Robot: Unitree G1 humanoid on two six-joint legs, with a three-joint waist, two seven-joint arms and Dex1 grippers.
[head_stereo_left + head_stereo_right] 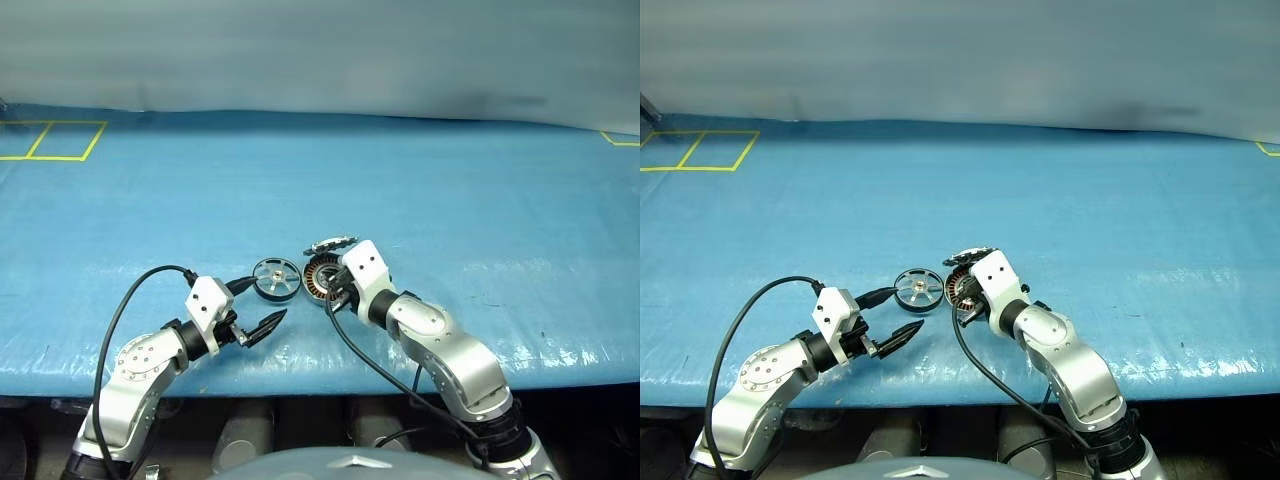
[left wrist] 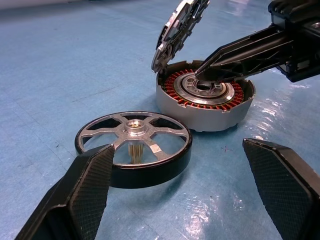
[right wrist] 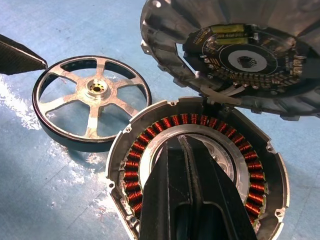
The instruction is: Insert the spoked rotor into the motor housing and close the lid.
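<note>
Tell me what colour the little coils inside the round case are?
Copper-orange windings, clearest in the right wrist view.

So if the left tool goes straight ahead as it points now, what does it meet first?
Most likely the spoked wheel, lying flat just ahead of the open left tool; the motor case sits behind it.

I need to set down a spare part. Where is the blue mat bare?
The blue mat is bare beyond and to the right of the copper-wound round motor housing. It is crowded where the silver spoked rotor lies beside the housing.
</note>
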